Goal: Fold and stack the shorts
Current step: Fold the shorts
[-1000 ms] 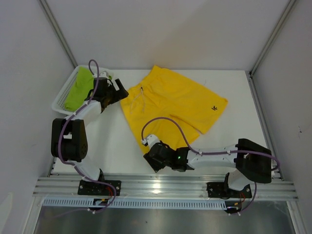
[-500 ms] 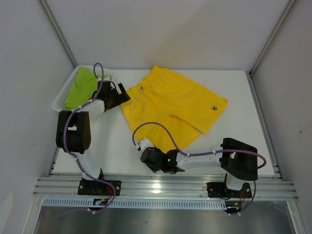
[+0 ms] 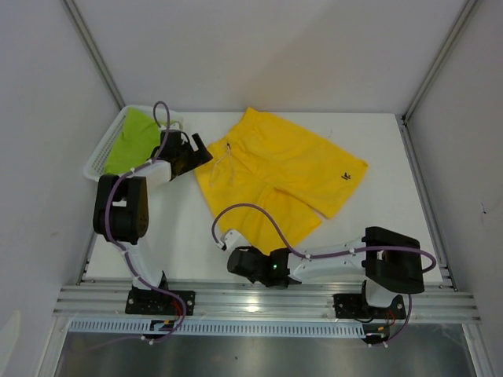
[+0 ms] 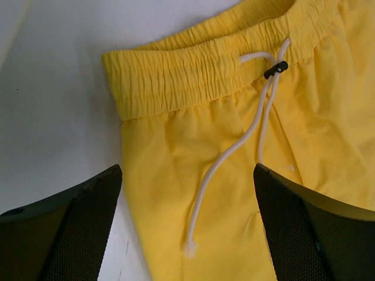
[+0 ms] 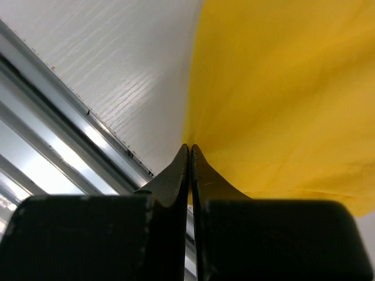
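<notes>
Seemingly the right gripper point(image 5: 189, 147) pinches just a sliver of yellow shorts point(image 5: 281, 88) at its tips, so lifting may slip it free; the left gripper point(image 4: 187, 171) hangs spread.

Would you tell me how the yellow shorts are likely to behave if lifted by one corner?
Probably floppy: the yellow shorts lie flat with soft creases, so they would likely drape. The loose drawstring may dangle and snag.
</notes>
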`<state>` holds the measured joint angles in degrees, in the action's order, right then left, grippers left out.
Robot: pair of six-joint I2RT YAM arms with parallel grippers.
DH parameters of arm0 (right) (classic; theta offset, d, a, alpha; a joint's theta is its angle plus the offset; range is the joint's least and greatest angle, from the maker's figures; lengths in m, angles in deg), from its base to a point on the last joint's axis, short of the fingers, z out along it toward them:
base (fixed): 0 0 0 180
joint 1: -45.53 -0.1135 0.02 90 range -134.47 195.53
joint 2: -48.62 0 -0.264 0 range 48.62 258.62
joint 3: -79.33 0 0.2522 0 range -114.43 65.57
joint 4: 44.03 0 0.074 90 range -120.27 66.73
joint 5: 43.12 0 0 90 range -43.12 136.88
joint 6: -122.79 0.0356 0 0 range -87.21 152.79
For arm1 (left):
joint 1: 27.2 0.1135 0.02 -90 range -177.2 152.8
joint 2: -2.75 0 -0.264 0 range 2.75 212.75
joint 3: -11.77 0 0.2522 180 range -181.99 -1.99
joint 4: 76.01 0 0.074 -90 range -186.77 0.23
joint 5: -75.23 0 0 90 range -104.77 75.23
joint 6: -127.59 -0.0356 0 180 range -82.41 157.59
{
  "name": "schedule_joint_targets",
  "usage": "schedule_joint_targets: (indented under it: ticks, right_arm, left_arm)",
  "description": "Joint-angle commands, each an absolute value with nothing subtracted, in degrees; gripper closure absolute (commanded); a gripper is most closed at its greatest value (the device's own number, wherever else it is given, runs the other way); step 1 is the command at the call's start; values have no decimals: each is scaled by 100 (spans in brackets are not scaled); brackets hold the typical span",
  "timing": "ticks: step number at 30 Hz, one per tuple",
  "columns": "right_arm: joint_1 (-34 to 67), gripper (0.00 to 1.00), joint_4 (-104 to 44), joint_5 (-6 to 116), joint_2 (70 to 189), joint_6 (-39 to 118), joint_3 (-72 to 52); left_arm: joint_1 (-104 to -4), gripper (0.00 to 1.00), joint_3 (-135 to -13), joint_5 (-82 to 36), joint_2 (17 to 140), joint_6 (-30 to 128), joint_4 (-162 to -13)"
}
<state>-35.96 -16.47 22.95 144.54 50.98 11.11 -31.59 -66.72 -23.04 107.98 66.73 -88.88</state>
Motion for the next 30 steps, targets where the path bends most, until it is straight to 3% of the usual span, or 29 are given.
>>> schedule_joint_targets:
  ticks: [1,17,30]
  right_arm:
    - [-3699,100,-1744,2165,14152,5282,1204]
    - [-3814,100,-1516,1876,13643,5967,1845]
    - [-3752,100,-1358,1840,12896,6205,2390]
  left_arm:
    - [-3212,6,-6729,-2277,10883,6878,-8556]
    - [-3335,9,-6087,-2128,10752,7020,-8238]
    - [-3362,5,-5754,-1889,10426,7142,-8265]
